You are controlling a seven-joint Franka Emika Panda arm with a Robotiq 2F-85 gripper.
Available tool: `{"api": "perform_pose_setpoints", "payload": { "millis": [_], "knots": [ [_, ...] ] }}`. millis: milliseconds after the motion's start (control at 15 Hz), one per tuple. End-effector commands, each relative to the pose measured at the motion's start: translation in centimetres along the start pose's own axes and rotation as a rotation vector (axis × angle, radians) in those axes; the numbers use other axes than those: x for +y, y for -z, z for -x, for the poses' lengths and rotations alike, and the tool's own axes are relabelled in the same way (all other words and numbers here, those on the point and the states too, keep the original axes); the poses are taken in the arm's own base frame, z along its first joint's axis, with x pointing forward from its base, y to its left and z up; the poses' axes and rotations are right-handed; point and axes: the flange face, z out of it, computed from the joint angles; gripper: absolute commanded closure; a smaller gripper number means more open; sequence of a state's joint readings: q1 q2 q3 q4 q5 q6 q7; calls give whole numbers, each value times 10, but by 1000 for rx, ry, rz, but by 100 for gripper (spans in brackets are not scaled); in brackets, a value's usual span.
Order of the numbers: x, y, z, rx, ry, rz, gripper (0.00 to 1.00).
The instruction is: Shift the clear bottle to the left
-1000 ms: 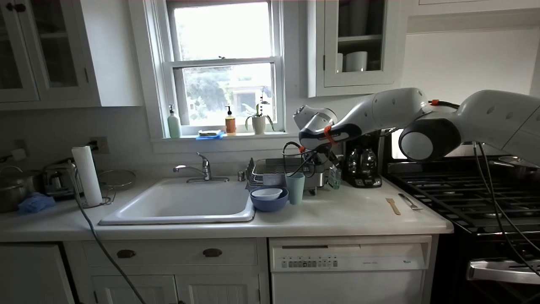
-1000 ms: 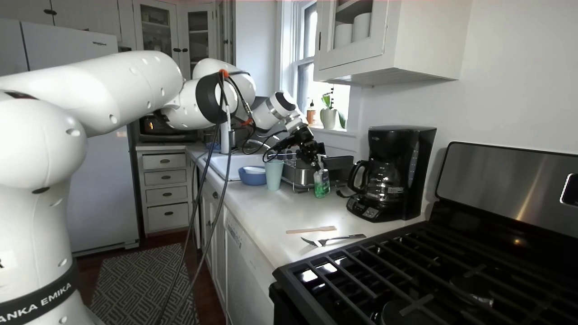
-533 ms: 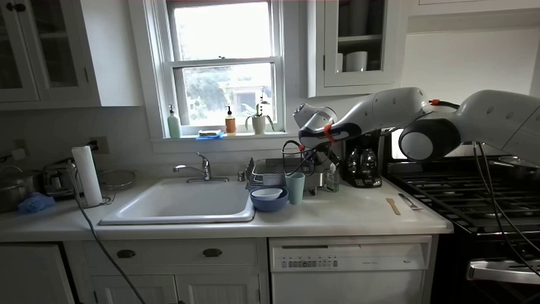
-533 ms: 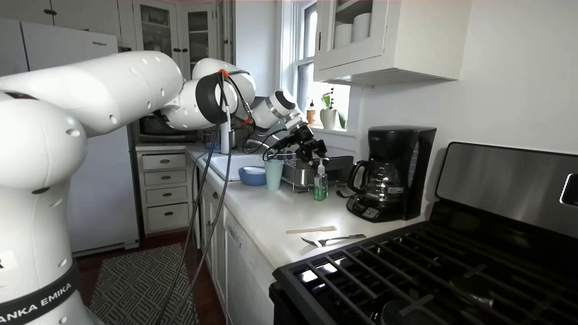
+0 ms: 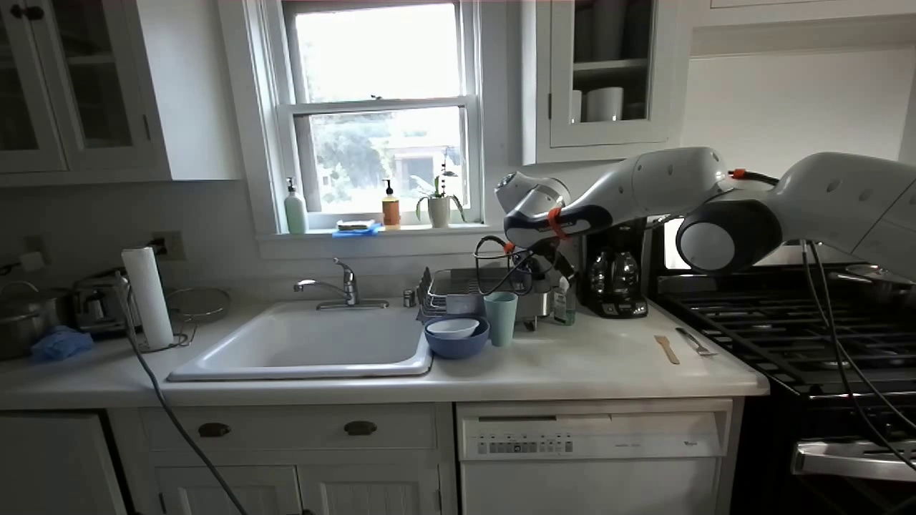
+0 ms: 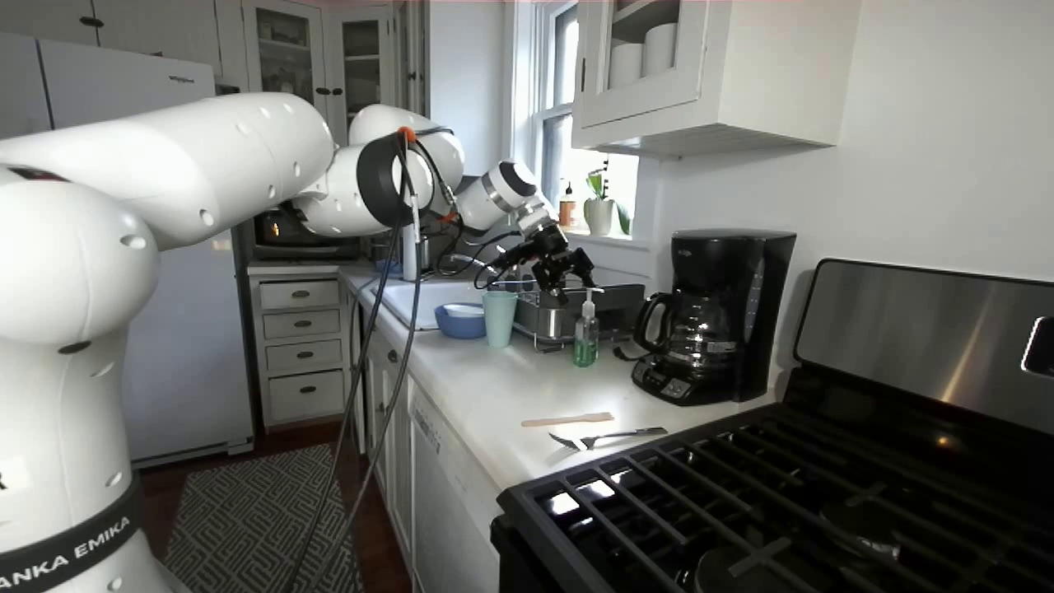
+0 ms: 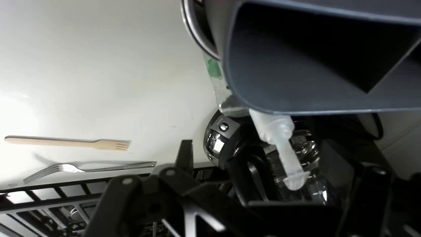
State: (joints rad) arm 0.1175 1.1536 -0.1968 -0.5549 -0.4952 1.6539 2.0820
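The clear bottle (image 6: pixel 585 342) stands upright on the counter between the dish rack and the coffee maker, green showing low down. In an exterior view the bottle (image 5: pixel 564 309) is just right of the rack. My gripper (image 6: pixel 574 290) is open, close above and beside the pump top. In the wrist view the bottle's pale pump (image 7: pixel 289 161) lies within the wide gap of the gripper (image 7: pixel 260 148), apart from both fingers (image 7: pixel 185 154). A grey bin (image 7: pixel 296 95) hides part of the bottle there.
The black coffee maker (image 6: pixel 708 259) stands right of the bottle. A bluish-grey cup (image 6: pixel 499 321) and a blue bowl (image 5: pixel 458 347) sit before the dish rack (image 6: pixel 622 305). A wooden fork (image 7: pixel 65 141) and metal fork (image 7: pixel 108 167) lie near the stove (image 6: pixel 741 494).
The gripper has opened and let go of the bottle's top, then drawn slightly up and away. The bottle, tilted and held before, has come down upright on the counter, slightly shifted.
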Motion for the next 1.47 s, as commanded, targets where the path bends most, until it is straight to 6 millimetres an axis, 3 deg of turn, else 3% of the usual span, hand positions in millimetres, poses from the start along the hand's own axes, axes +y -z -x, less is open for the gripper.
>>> {"api": "perform_pose_setpoints", "payload": {
  "millis": [0, 667, 1000, 1200, 1400],
  "knots": [
    [-4, 6, -4, -39, 3, -7, 0],
    [-3, 62, -14, -91, 181, -47, 0],
    [13, 91, -34, -104, 194, 76, 0],
    [26, 118, -47, -194, 229, 158, 0],
    [25, 145, -48, -310, 311, 106, 0]
  ]
}}
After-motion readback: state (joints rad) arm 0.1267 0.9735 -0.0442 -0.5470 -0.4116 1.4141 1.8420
